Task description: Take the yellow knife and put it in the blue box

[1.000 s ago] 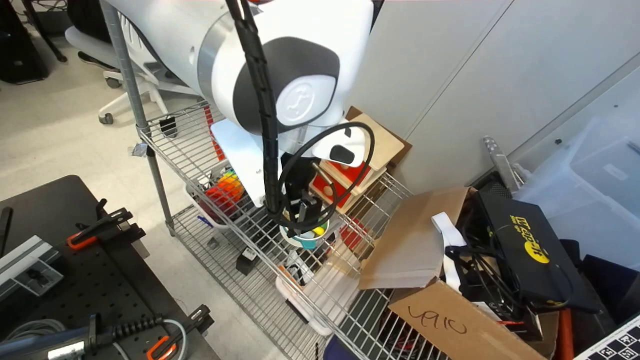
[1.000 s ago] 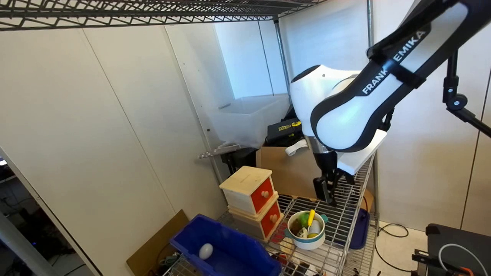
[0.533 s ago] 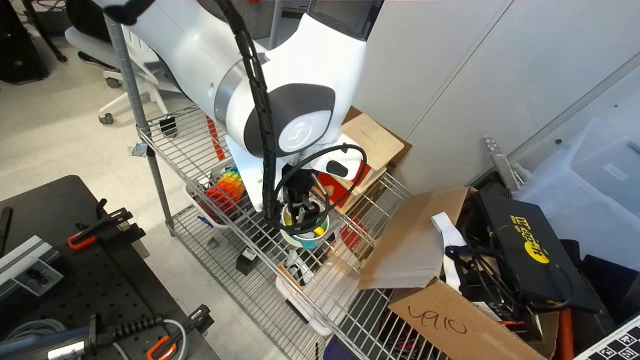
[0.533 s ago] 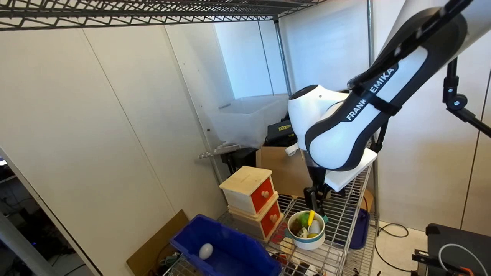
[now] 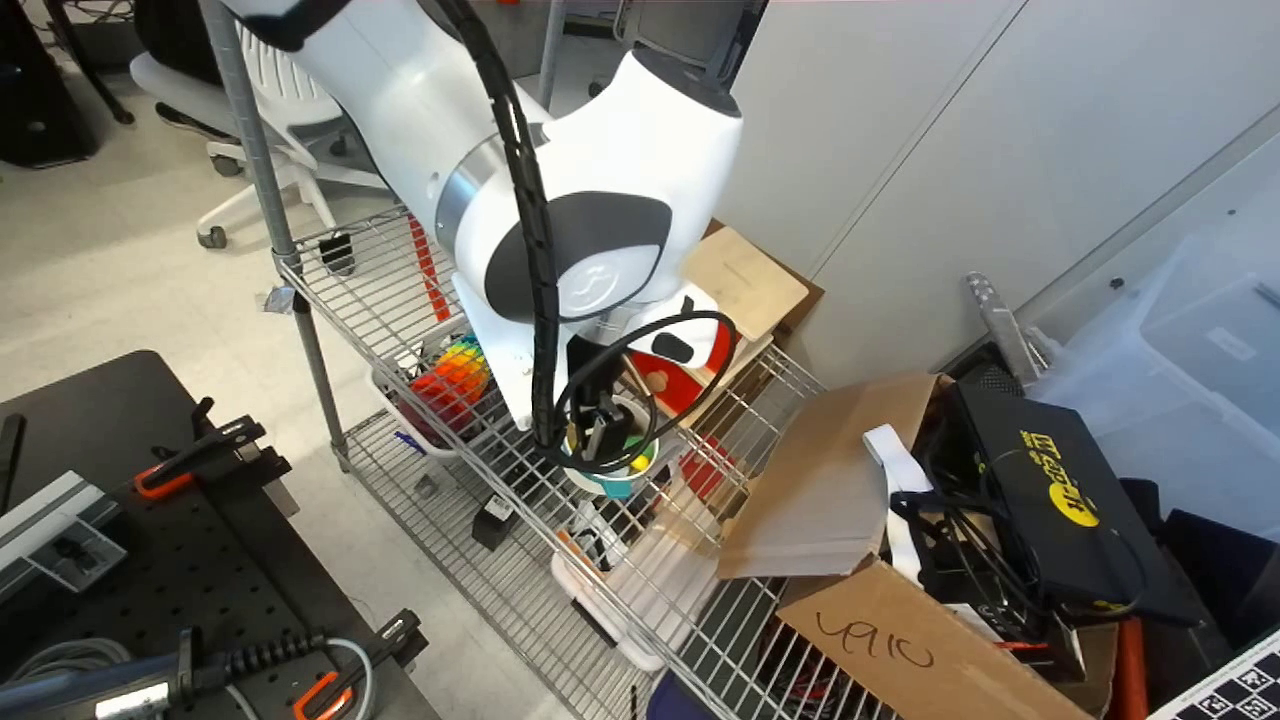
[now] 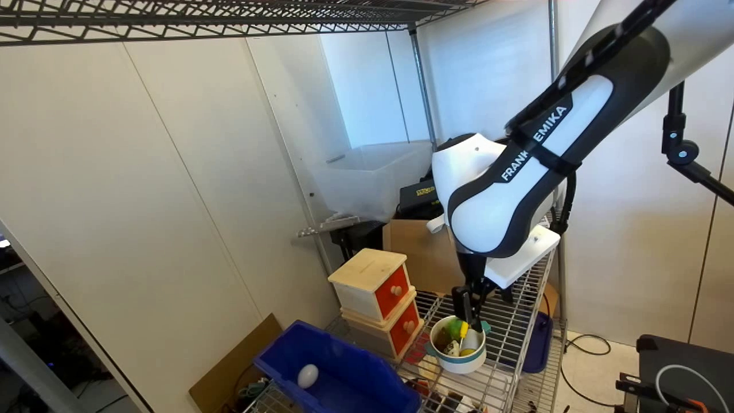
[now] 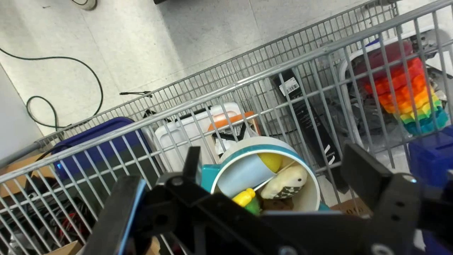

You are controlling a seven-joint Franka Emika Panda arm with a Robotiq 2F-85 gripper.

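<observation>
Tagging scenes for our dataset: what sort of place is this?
Most likely a robotics lab: there's a Franka arm, a black bench top dotted with small holes, and a black-and-white patterned board that looks like a calibration target.

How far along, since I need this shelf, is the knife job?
Approach looks done: open gripper above the pot. Under way: probably the grasp, the yellow knife inside not yet gripped. Left: lifting, then release into the blue box, where no knife shows.
</observation>
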